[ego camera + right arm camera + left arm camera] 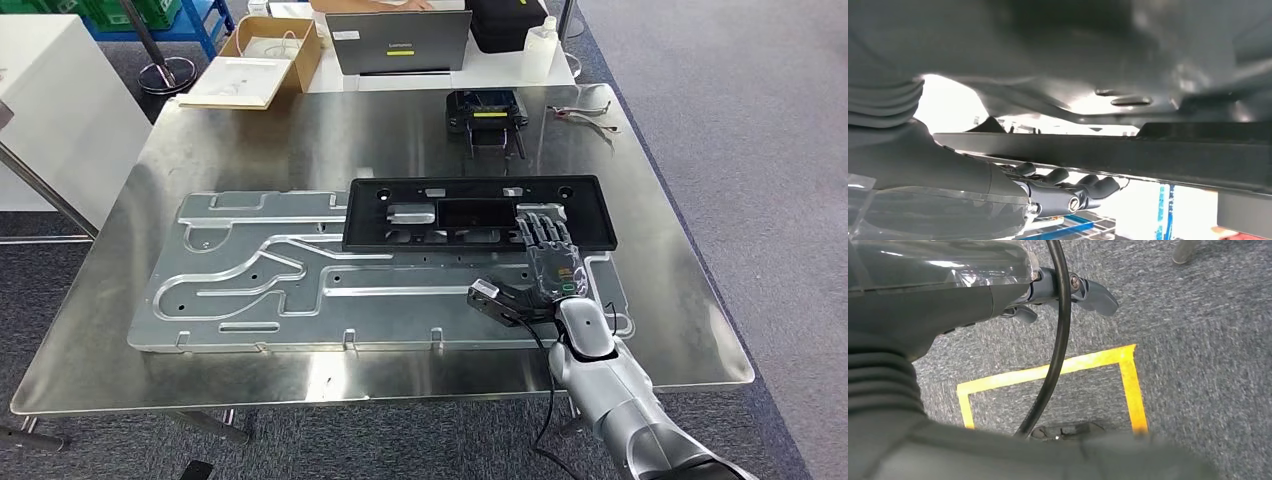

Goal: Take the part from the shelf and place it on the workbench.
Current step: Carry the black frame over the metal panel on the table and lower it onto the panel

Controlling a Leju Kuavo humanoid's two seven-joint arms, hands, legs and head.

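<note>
While the right hand (551, 262) is reaching in from the near right edge of the workbench (690, 330), its fingers (541, 232) are lying flat across the right end of the black part (470, 211), with the thumb spread out to the side toward the robot's left. Whether the fingers are pressing the part or only resting on it, I cannot tell; nothing is being gripped. In the right wrist view the fingers (1083, 184) are curving along the part's dark edge (1128, 152).

The part is lying on the grey channelled plate (260, 280) in the middle of the bench, its long axis running left to right, so it is stretching away from the hand toward the robot's left. By my judgement the placing is nearly done and the hand needs only to lift clear.

The left hand (1068, 290) is hanging well apart over carpet (1198, 340) marked with yellow tape (1128, 385), and its fingers are too little seen to judge.

Farther off, a small black device (487, 110) and a pair of pliers-like tools (585, 112) are sitting near the bench's far edge; beyond, a laptop (398, 42), a white bottle (538, 50) and an open cardboard box (260, 62) are standing.
</note>
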